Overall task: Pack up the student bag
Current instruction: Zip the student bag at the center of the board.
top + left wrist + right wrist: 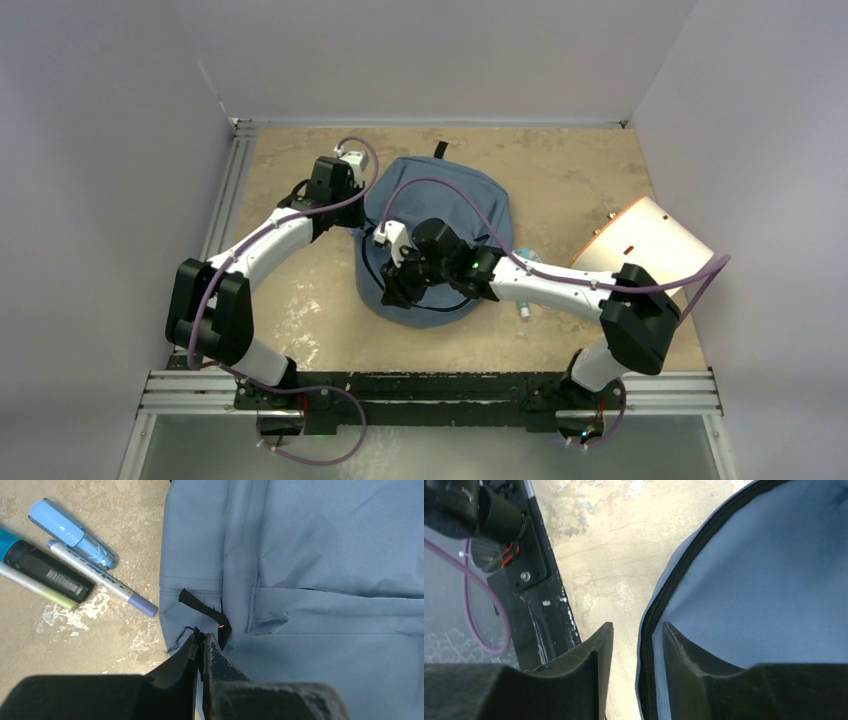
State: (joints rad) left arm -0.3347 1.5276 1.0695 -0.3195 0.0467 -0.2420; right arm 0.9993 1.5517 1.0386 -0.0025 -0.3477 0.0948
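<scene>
Left gripper (202, 639) has its jaws pressed together at the side seam of the student bag (325, 545), and it seems to pinch the frayed end of a black tab (202, 607) that is sewn there. The right gripper (638, 635) is spread, with one finger on the table (624, 540) side and one over the blue fabric, so the black zipper (676, 572) runs between them, not clamped.

The bag lies flat in the middle of the table. A light blue pen (75, 535), a black marker (47, 570) and a purple-tipped pen (102, 577) wait just beside it, and a beige folder (650, 235) lies well apart, to the right.

I judge that the step in hand is opening the bag: one arm anchors it, the other goes for the zipper. The next move calls for finding the slider, closing on it, and pulling along the track.

No slider shows in any view. From above, the right arm covers the middle of the bag. Whether anything is already inside, I cannot tell.
</scene>
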